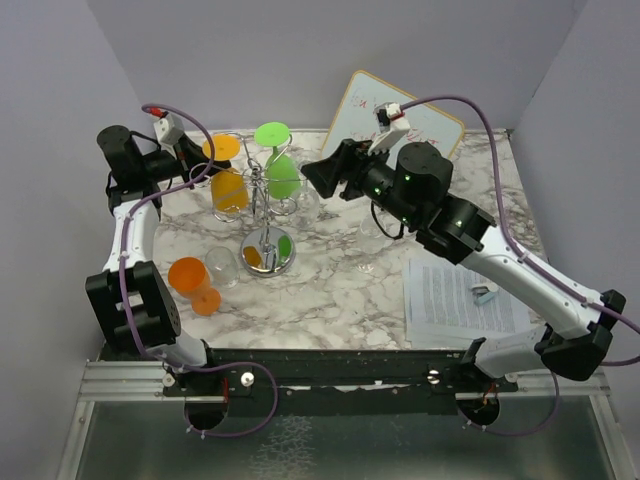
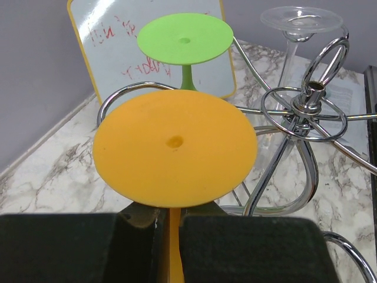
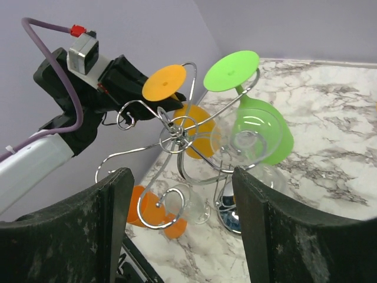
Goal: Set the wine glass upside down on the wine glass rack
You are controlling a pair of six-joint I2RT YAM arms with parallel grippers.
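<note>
left end effector (image 2: 169,231) clamps orange glass (image 2: 175,147) stem

The right tool (image 3: 182,177) has its two dark fingers spread wide, with nothing between them. Straight ahead stands the wire rack (image 3: 177,127), with an orange glass (image 3: 165,82) and a green glass (image 3: 262,130) foot-up among its arms. Ahead-left, the left tool (image 3: 138,79) reaches the orange glass's stem. The marbled bench (image 3: 330,118) lies ahead-right.
</note>
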